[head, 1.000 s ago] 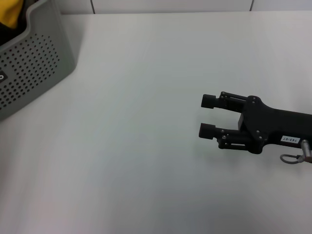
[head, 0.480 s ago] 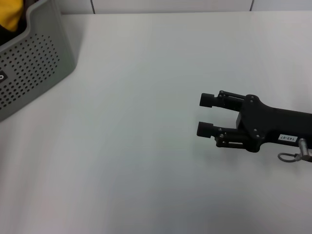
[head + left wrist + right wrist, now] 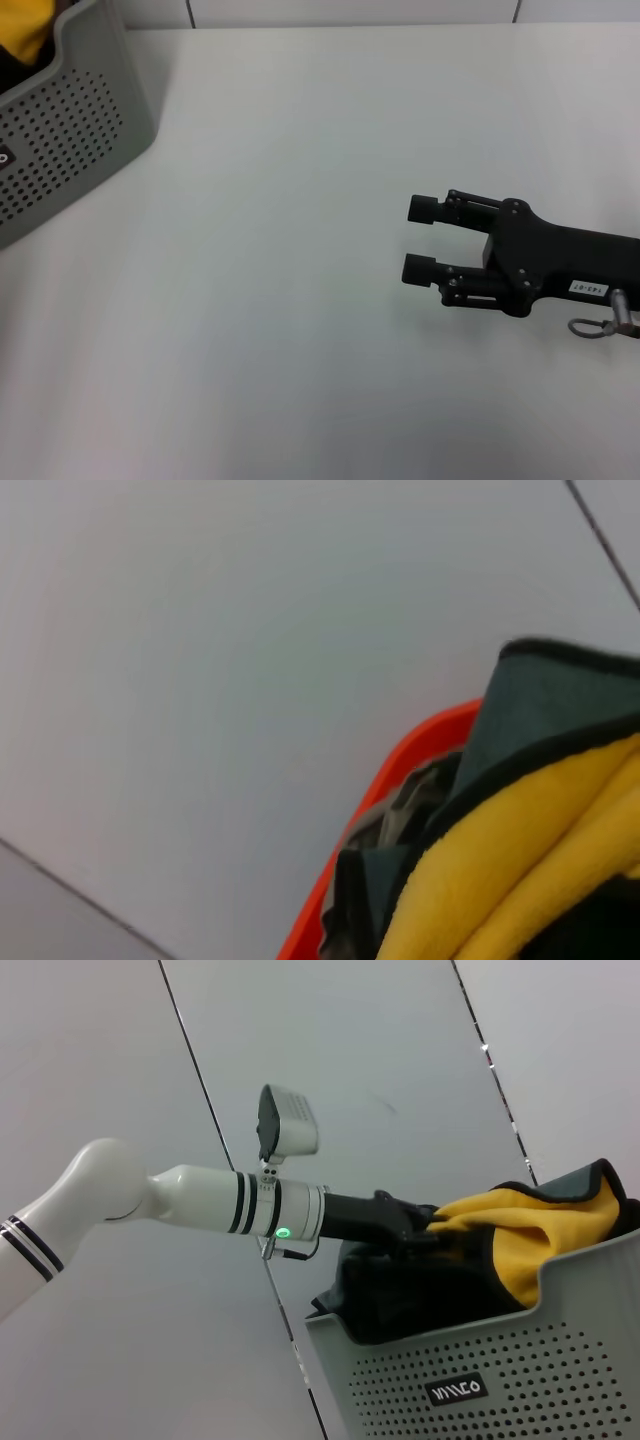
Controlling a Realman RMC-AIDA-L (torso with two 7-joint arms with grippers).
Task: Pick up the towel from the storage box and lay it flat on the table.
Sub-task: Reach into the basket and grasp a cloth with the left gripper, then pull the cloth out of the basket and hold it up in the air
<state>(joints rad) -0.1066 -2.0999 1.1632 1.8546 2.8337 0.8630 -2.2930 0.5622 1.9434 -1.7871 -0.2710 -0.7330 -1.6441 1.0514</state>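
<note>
The light grey storage box [image 3: 80,130] stands at the far left corner of the white table [image 3: 280,200]. The mustard-yellow towel [image 3: 25,30] shows above its rim. In the right wrist view my left gripper [image 3: 415,1228] reaches over the storage box [image 3: 500,1380] and is closing on a bunched end of the towel [image 3: 540,1230], which is drawn up toward it. The left wrist view shows the towel [image 3: 520,880] close up with its black border. My right gripper [image 3: 418,240] hovers open over the table's right side, holding nothing.
A dark cloth [image 3: 400,1290] lies in the box under the towel. A dark green cloth [image 3: 540,710] and an orange rim [image 3: 400,770] show beside the towel. White wall panels stand behind the table.
The yellow towel has shifted slightly at the box's rim. My right gripper has barely moved, still open.
</note>
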